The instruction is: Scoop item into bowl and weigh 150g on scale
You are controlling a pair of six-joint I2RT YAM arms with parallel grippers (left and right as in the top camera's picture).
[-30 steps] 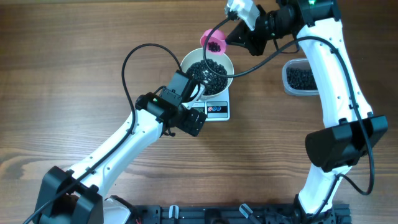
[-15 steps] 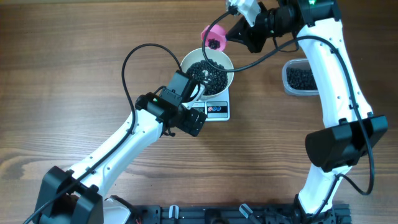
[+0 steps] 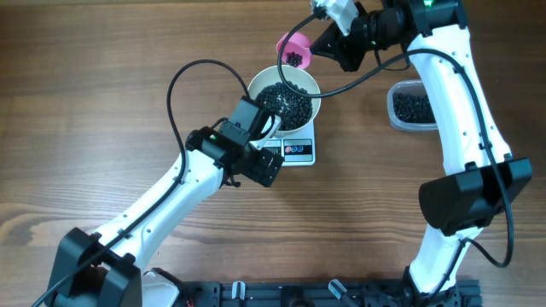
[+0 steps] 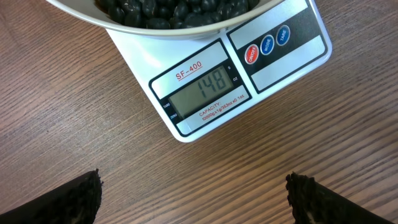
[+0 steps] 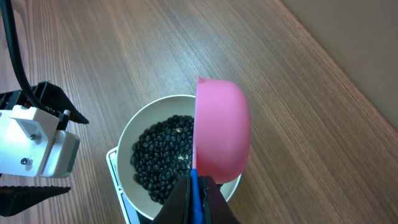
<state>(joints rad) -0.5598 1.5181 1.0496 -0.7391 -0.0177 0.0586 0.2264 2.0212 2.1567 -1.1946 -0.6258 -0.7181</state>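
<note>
On scale [image 4: 286, 68] showing 148, white bowl [image 3: 312, 89] heaped with black beads [image 3: 286, 104]. Near bowl's far rim, pink scoop [image 3: 293, 53], few beads inside, clamped in right gripper [image 5: 194, 198]. Beside scale, left gripper [image 4: 193, 193] spread wide. More beads in clear tub [image 3: 392, 104].

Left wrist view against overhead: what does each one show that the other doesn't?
Only left wrist: the display close enough to read, showing 148. Only overhead: the right gripper holding the pink scoop raised near the far rim of the bowl, and the tub at right. Both: the scale carrying the bowl of beans.
</note>
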